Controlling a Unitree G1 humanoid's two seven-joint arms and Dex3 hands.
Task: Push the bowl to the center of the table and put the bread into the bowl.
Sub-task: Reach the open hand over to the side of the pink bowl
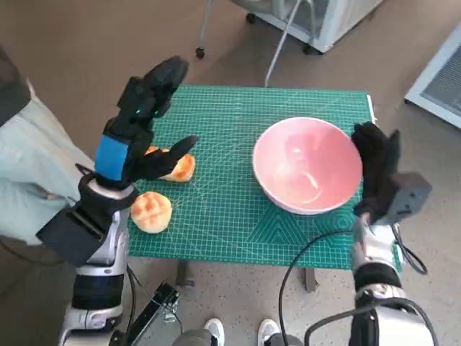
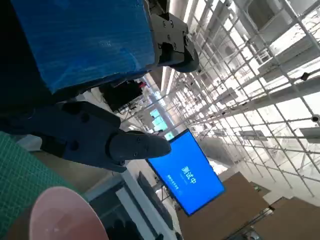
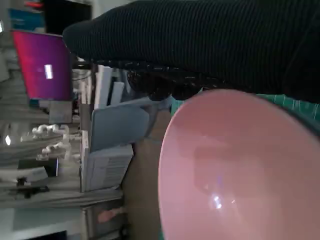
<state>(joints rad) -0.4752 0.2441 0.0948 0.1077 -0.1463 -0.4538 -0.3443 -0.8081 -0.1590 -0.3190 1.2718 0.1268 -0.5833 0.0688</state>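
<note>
A pink bowl (image 1: 307, 164) stands on the right half of the green cutting mat (image 1: 230, 209); it also fills the right wrist view (image 3: 235, 170), and its rim shows in the left wrist view (image 2: 65, 212). My right hand (image 1: 378, 169) in the black glove (image 3: 200, 40) stands upright, pressed against the bowl's right rim, holding nothing. Two golden bread rolls lie at the mat's left: one (image 1: 151, 211) near the front edge, another (image 1: 176, 167) behind it, partly hidden by my left hand (image 1: 140, 119). That hand (image 2: 90, 135) hovers raised above the rolls with fingers spread, empty.
The table's front edge runs just below the near roll. A person's pale clothing (image 1: 29, 173) is at the far left, and shoes (image 1: 241, 331) show under the table front. White equipment (image 1: 317, 18) stands on the floor beyond the table.
</note>
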